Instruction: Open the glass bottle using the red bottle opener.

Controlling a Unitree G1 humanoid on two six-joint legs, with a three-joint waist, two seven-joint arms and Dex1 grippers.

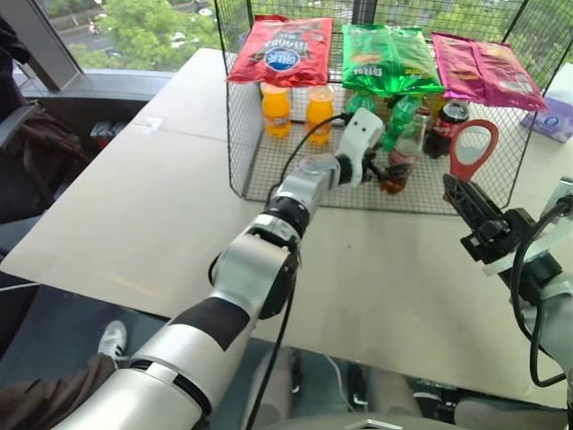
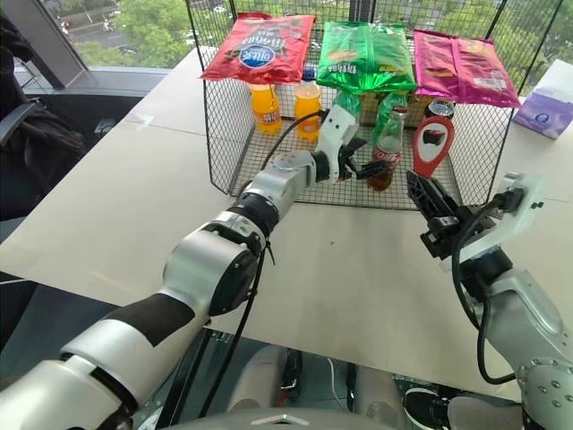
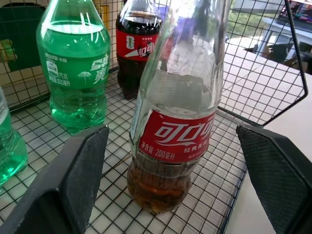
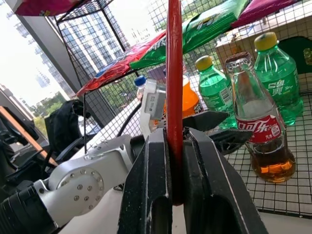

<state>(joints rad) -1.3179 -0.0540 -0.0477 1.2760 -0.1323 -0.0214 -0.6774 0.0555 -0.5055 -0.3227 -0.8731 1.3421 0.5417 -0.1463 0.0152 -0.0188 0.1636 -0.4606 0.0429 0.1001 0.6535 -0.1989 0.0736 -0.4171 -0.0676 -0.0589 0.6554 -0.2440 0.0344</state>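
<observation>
**Glass bottle bracketed by one arm, opener raised by the other**

Glass is what the coming move depends on. Right of the middle of the scene the left gripper [image 2: 365,167] is reached into the open front of the wire cage [image 1: 242,134], its two black fingers [image 3: 80,170] spread wide on either side of the glass bottle [image 2: 386,152] without touching it. The bottle is stood upright on the cage's wire floor, just inside the front edge, with a little dark cola at the bottom and a red label band round its middle. Green plastic bottles [image 3: 75,63] and a darker cola bottle [image 3: 136,44] are set behind it, and snack bags [image 1: 282,49] are laid across the cage top.

Further right, the red bottle opener [image 2: 432,146] is pinched at its narrow end by the right gripper [image 2: 428,208], whose fingers are pressed together on it; the oval loop is held upward.

The bottle's long axis is vertical, and its cap is seen just to the left of the loop at about the same height. The left arm is judged the nearer, placed to steady the body of the bottle, while the opener would have to be carried leftward into the cage and set over the cap.
</observation>
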